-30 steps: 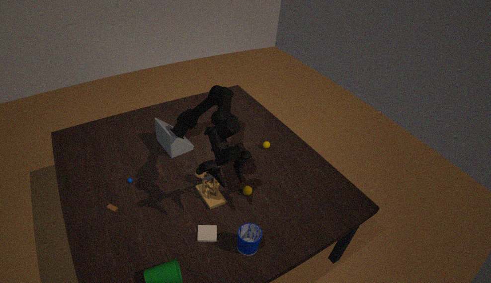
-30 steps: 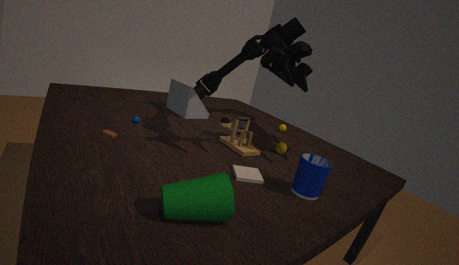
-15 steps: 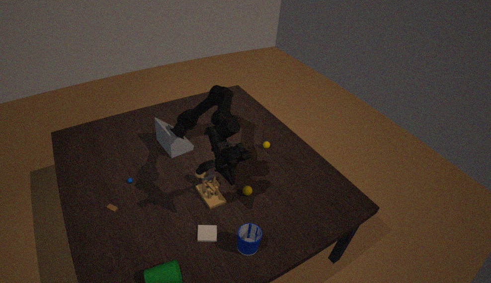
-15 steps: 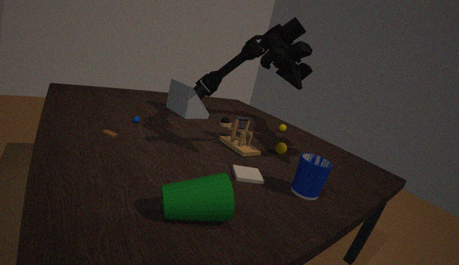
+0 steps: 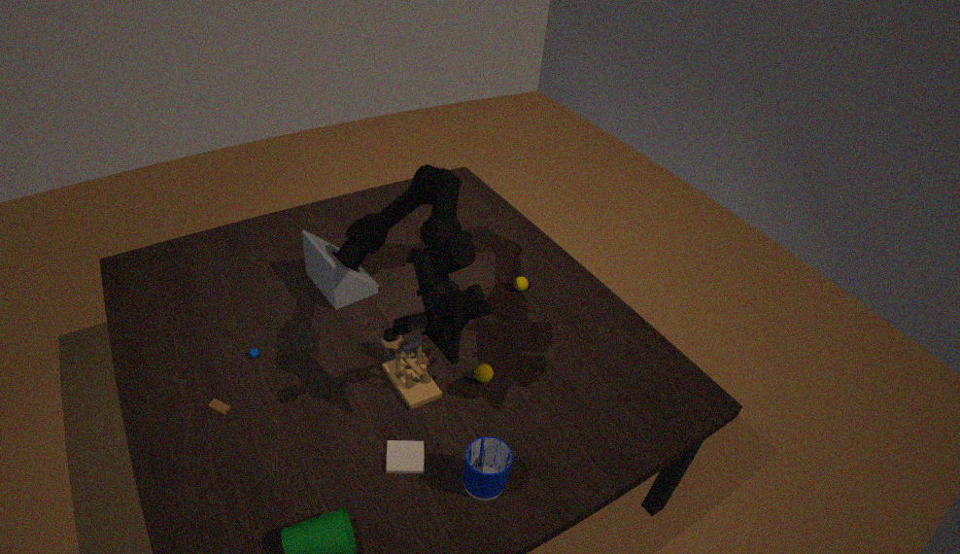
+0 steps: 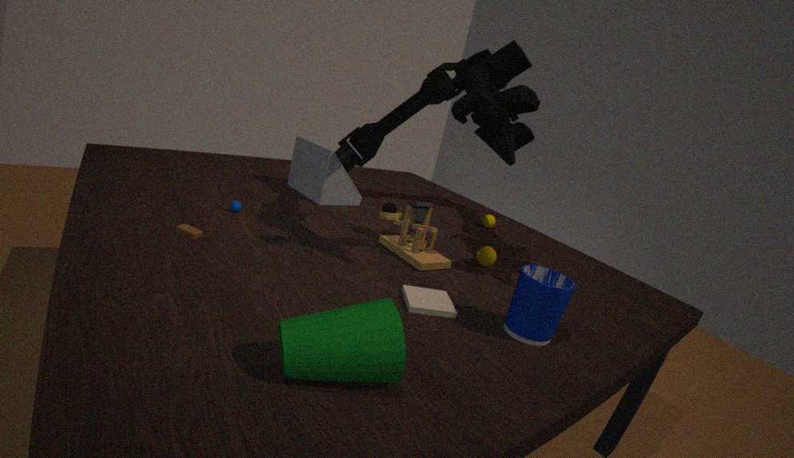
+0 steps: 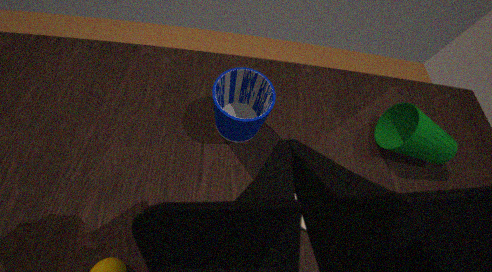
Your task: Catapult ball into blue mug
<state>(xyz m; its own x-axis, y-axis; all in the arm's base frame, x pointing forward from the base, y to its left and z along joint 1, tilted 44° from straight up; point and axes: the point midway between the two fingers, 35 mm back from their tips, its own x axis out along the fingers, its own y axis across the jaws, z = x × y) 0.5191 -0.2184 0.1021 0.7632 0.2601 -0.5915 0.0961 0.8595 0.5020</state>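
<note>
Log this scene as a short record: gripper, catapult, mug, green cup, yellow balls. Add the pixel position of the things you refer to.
gripper: shut (image 5: pixel 453 359) (image 6: pixel 511 162) (image 7: pixel 290 142), raised above the table
catapult: upright (image 5: pixel 423 395) (image 6: pixel 431 262), dark round object in its cup (image 6: pixel 388 207)
blue mug (image 5: pixel 486 482) (image 6: pixel 537 308) (image 7: pixel 240 130): upright, no ball visible inside
green cup (image 5: pixel 318 534) (image 6: pixel 342 343) (image 7: pixel 432 140): on its side
yellow balls (image 5: pixel 483 372) (image 6: pixel 486 255) (image 7: pixel 108 266): two, both outside the mug

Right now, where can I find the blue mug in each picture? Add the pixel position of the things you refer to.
Top: the blue mug (image 5: pixel 485 480) (image 6: pixel 534 308) (image 7: pixel 239 129) is low, just right of the middle.
Exterior: on the right side, a bit below the middle.
Wrist: near the middle, above the gripper's fingertips.
Landmark in all three: the green cup (image 5: pixel 318 534) (image 6: pixel 342 343) (image 7: pixel 430 139) lying on its side.
</note>
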